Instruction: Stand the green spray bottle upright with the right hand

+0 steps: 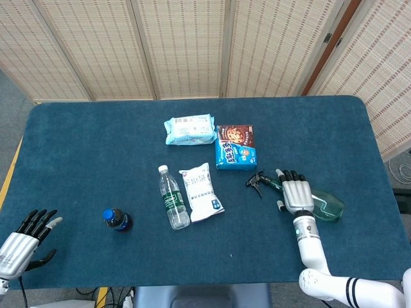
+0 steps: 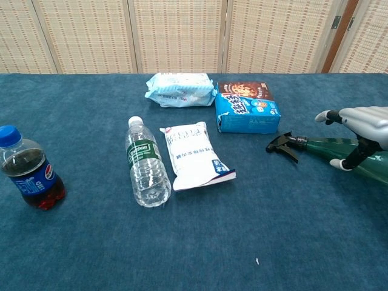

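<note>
The green spray bottle lies on its side at about four o'clock on the worktop, its black trigger head pointing toward the blue cookie box and its wide base toward the right edge. The right hand hovers over the bottle's neck and shoulder, fingers spread and arched above it, thumb low on the near side; nothing is clamped yet, as the chest view shows a gap. To do this step well, I judge the hand should settle around the thicker body rather than the slim neck, close firmly, then pivot the bottle about its base so the flat bottom meets the cloth squarely. The smooth tapered plastic may slip.

The left hand idles at eight o'clock, fingers apart, holding nothing.

The worktop is covered in dark blue felt-like cloth. Behind it, at twelve o'clock, stands a folding woven screen.
</note>
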